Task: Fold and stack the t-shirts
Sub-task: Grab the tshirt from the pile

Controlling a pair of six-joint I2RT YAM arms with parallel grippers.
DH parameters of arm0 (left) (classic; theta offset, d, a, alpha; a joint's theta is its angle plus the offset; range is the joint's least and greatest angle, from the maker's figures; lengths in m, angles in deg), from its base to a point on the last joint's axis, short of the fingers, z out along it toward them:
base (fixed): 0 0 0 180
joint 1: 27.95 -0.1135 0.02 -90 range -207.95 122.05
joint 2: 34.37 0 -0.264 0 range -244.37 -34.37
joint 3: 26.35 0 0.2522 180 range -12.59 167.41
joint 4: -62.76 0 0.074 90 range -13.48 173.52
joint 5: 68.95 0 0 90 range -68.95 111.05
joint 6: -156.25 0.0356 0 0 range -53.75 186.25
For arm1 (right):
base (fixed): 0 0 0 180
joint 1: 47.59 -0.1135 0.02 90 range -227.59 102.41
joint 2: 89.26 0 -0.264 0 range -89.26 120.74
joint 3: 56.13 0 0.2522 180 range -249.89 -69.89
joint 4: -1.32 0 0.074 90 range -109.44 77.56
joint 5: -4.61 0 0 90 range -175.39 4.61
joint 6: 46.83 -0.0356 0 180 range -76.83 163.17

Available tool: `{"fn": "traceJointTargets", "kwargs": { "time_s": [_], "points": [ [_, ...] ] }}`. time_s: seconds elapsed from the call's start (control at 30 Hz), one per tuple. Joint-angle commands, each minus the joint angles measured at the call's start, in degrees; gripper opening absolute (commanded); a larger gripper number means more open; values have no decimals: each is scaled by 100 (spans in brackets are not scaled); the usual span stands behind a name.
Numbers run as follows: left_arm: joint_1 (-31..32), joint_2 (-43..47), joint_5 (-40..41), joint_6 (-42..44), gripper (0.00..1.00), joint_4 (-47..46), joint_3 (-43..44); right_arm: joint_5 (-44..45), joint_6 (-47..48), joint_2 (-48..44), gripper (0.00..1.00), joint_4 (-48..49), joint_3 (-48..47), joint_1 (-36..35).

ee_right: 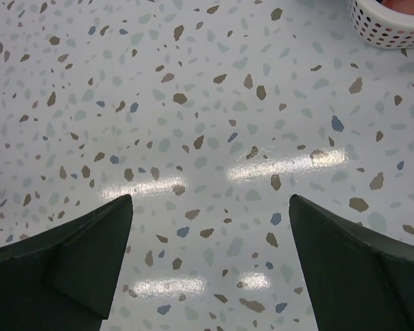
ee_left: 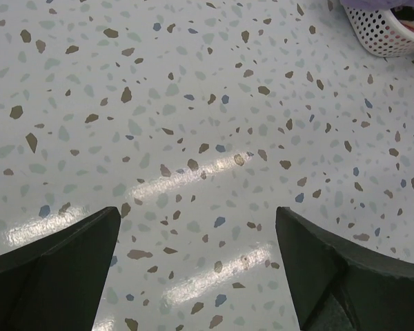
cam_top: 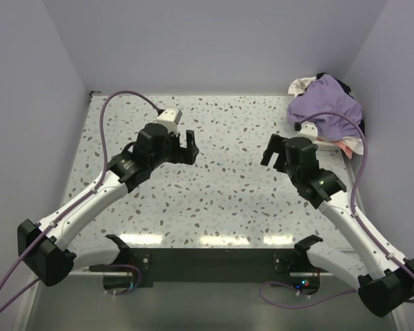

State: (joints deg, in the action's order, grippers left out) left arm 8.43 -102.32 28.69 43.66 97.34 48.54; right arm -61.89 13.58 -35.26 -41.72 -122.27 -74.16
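Both black claws, left claw [cam_top: 188, 149] and right claw [cam_top: 271, 153], are spread wide; the lilac cloth t-shirt [cam_top: 328, 103] sits beyond them.

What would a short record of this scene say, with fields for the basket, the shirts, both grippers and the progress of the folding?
basket: white, perforated, at the far right corner of the table
t-shirts: heaped in the basket, lilac on top, bits of white, black and pink cloth showing under it
left gripper: open, empty, over the table
right gripper: open, empty, over the table
progress: no shirt taken out or folded yet
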Motion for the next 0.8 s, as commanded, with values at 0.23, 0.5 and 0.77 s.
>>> {"fn": "traceJointTargets", "kwargs": {
  "time_s": [0.23,0.5,0.77],
  "points": [
    [-52,229,-105,246,100,89,93,21,57,1258,99,466,-692,11],
    [-52,176,-114,290,100,150,181,-409,181,3441,95,72,-3215,1908],
    [-79,264,62,334,100,151,84,522,111,4637,93,-219,-5133,2639]
  ]
}}
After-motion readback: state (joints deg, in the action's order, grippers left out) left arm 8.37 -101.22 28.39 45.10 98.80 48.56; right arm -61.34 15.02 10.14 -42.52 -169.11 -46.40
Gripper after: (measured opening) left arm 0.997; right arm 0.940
